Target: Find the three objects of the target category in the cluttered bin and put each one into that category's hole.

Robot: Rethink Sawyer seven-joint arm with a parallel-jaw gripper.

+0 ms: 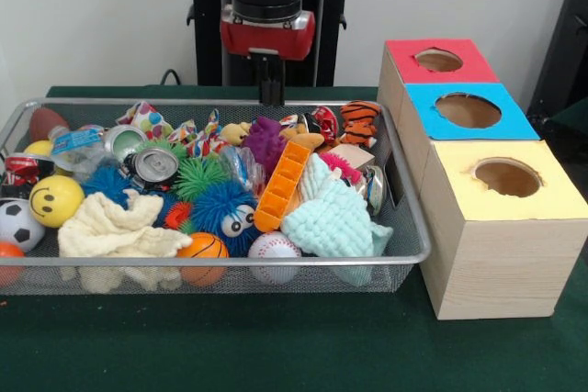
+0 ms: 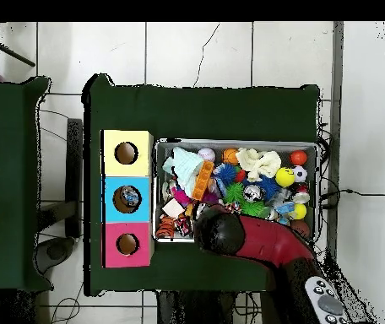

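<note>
Three boxes point(image 1: 478, 153) stand in a row w/ holes on top, red, blue, yellow, just beside the bin point(image 1: 404, 227) on the green worktop point(image 1: 276, 346). Bin packed w/ balls, cans, cloths, plush. Pincer point(image 1: 271, 91) hangs over bin's far rim; can't tell if open, nothing seen held.

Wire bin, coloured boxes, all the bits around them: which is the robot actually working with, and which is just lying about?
Part of the job:
gripper
wire bin and the clutter heaped in it
red-topped box, blue-topped box, yellow-topped box, each with a hole

Just lying about:
side table
floor cable

Which category is wanted does not show.
</note>
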